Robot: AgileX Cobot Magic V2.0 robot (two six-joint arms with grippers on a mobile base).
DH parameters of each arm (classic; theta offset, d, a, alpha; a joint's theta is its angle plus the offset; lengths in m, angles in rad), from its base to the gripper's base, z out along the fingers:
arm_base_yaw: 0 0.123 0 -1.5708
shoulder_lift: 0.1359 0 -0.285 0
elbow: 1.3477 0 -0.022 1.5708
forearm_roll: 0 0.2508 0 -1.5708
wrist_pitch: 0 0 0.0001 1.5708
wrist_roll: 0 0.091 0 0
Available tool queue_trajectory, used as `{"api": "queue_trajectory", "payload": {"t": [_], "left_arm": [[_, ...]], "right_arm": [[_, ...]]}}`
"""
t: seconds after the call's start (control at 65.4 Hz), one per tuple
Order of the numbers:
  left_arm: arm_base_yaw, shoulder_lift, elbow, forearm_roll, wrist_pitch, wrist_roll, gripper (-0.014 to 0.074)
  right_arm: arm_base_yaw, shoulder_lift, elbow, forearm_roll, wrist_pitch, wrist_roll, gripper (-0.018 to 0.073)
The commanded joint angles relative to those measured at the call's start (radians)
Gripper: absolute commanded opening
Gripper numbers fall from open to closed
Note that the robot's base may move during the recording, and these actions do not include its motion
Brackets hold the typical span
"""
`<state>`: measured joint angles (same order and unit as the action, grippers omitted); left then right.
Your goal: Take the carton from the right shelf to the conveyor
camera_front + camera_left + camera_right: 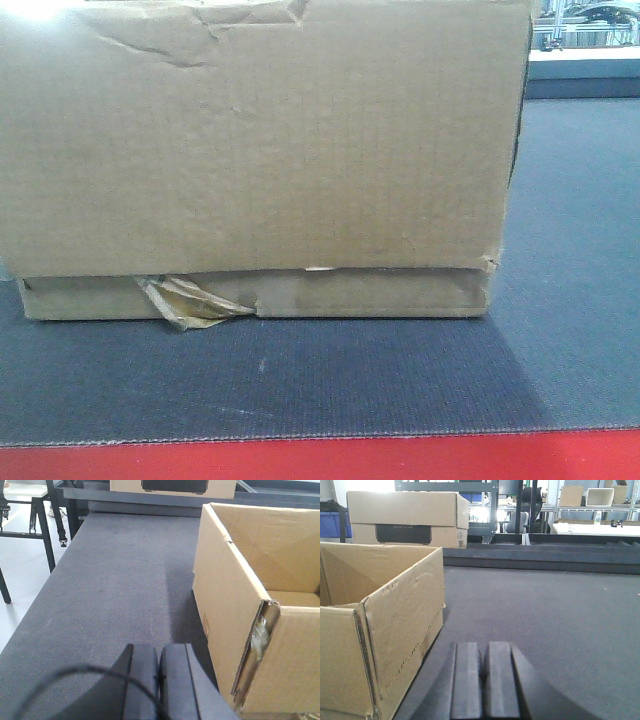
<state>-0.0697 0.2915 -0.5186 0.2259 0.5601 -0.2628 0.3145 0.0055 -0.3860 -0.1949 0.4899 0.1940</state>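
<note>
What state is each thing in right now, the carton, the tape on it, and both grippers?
Carton: resting on the conveyor, upright, top open, nothing visible inside, upper edge dented and torn.
Tape: peeling off, crumpled at the lower front seam.
Left gripper: shut, empty, beside the carton, not touching it.
Right gripper: shut, empty, beside the carton, not touching it.

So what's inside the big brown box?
The carton is open on top. Both wrist cameras show only bare cardboard inside, nothing poking up. Most of its floor is hidden by the near walls, so something small could lie there unseen.
</note>
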Motion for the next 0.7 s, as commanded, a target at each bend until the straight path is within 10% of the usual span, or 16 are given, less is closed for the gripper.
{"api": "queue_trajectory", "payload": {"t": [0.0, 0.138, 0.428, 0.688], "left_arm": [[0.006, -0.011, -0.002, -0.019, -0.035, -0.001, -0.0006], [0.039, -0.052, 0.026, -0.160, -0.083, 0.019, -0.0006], [0.160, -0.230, 0.310, -0.243, -0.354, 0.222, -0.0006], [0.182, -0.292, 0.519, -0.244, -0.657, 0.229, -0.0006]], "right_arm": [[-0.005, -0.006, -0.002, -0.007, -0.026, -0.001, -0.0069], [-0.005, -0.006, -0.002, -0.007, -0.026, -0.001, -0.0069], [-0.005, -0.006, -0.002, -0.007, -0.026, -0.001, -0.0069], [-0.005, -0.006, -0.002, -0.007, -0.026, -0.001, -0.0069]]}}
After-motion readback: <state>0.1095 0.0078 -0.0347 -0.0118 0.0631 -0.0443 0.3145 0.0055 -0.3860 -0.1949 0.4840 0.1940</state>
